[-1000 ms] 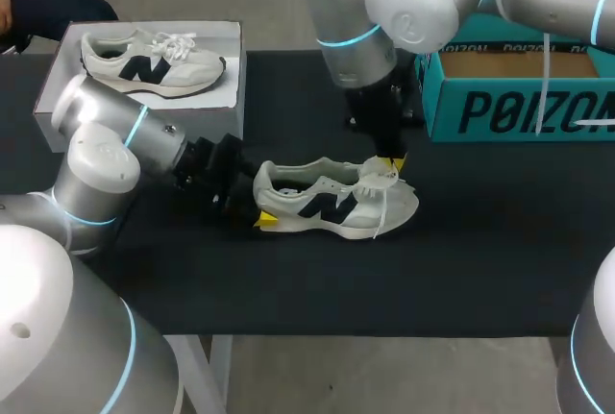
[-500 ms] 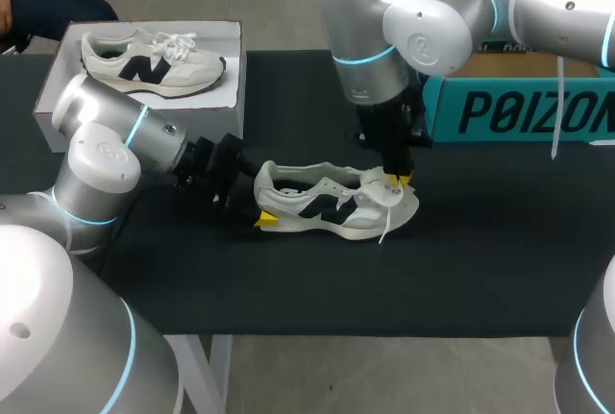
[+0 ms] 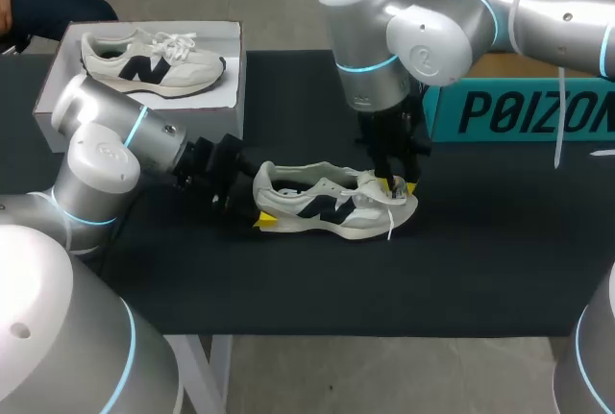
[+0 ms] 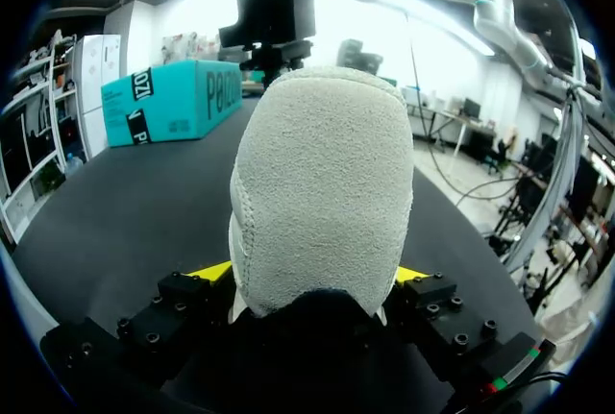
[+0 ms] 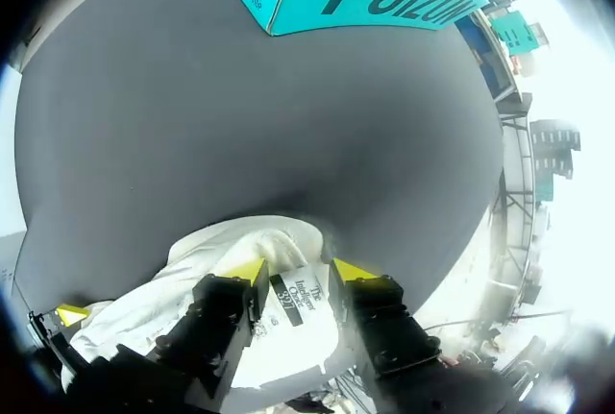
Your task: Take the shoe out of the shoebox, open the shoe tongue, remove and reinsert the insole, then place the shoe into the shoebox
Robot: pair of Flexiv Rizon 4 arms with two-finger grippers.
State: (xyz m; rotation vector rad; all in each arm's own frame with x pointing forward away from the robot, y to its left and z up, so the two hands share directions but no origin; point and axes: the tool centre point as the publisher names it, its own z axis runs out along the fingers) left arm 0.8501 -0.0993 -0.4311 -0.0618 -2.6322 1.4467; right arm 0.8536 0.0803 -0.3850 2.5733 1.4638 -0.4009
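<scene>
Done: cream suede sneaker (image 3: 332, 205) out on black worktop (image 3: 500, 241) | left tool (image 4: 312, 275) clamps its heel | right tool (image 5: 300, 275) open around tongue (image 5: 293, 301), lifting likely next | pending: insole out and in, reboxing

shoe (image 4: 322, 183) heel: rough grey suede, fuzzy nap. table (image 3: 288, 289) top matt black. teal shoebox (image 3: 524, 111) smooth cardboard. right arm (image 3: 432, 30) shell glossy silver.

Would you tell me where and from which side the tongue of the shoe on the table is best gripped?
I would pinch the tongue at its free upper end, coming from above. That end is loose and raised at the mouth of the shoe, and the left gripper clamps its heel, so an upward pull should not drag the shoe. The right gripper sits over it.
</scene>
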